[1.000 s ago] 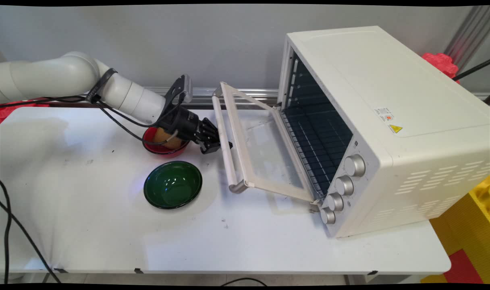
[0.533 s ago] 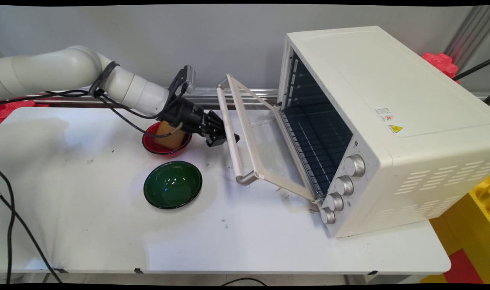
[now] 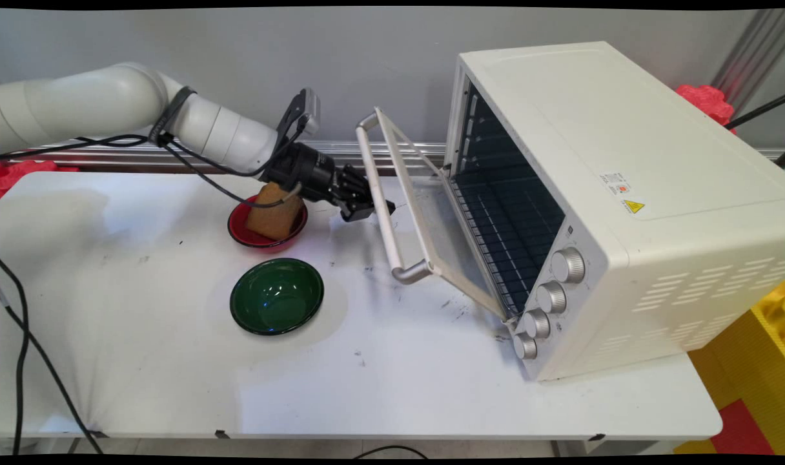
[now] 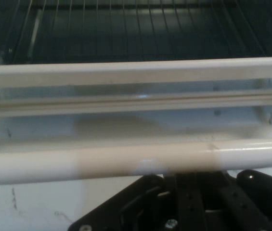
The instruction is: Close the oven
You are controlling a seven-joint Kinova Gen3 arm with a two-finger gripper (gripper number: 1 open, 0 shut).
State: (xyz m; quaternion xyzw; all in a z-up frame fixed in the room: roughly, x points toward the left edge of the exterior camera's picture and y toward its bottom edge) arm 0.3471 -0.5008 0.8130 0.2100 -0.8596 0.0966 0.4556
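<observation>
Gripper (image 3: 374,210) under oven door handle (image 3: 381,206), door (image 3: 431,232) half raised; finger state impossible to tell.

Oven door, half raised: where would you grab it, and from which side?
Take the door by its handle bar, near the middle, coming from the side facing away from the oven. The bar is a long round rod standing clear of the glass on end posts, so fingers could fit around it. The gripper sits at that stretch now.

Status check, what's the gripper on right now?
Gripper under oven door handle, fingers unclear. Door half raised. Bread slice in red bowl behind it.
</observation>
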